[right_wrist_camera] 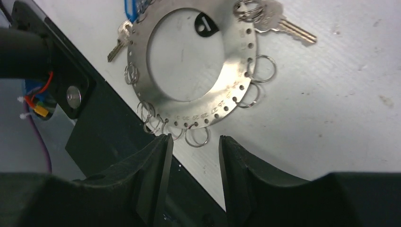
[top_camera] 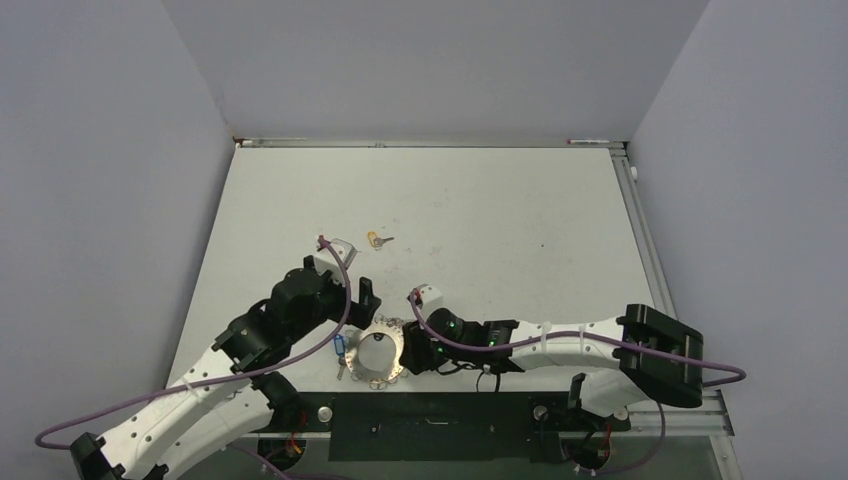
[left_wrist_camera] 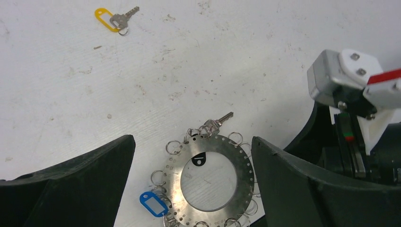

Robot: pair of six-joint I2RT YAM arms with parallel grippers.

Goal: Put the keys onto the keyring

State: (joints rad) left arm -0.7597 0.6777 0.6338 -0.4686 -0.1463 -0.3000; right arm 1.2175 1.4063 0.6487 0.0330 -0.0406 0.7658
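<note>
The keyring [left_wrist_camera: 222, 144], a flat silvery disc with a perforated rim hung with small split rings, lies at the table's [top_camera: 480, 200] near edge, just short of the black base plate [right_wrist_camera: 94, 132]. The left gripper [left_wrist_camera: 191, 144] is spread wide above it. The right gripper [right_wrist_camera: 193, 146] is narrowly parted at its rim, pinching nothing. A blue-tagged key [left_wrist_camera: 151, 203] and a silver key [left_wrist_camera: 220, 122] hang on it. The yellow-tagged key [left_wrist_camera: 118, 19] lies well apart. Only the right wrist view shows the stamped rim numbers.
</note>
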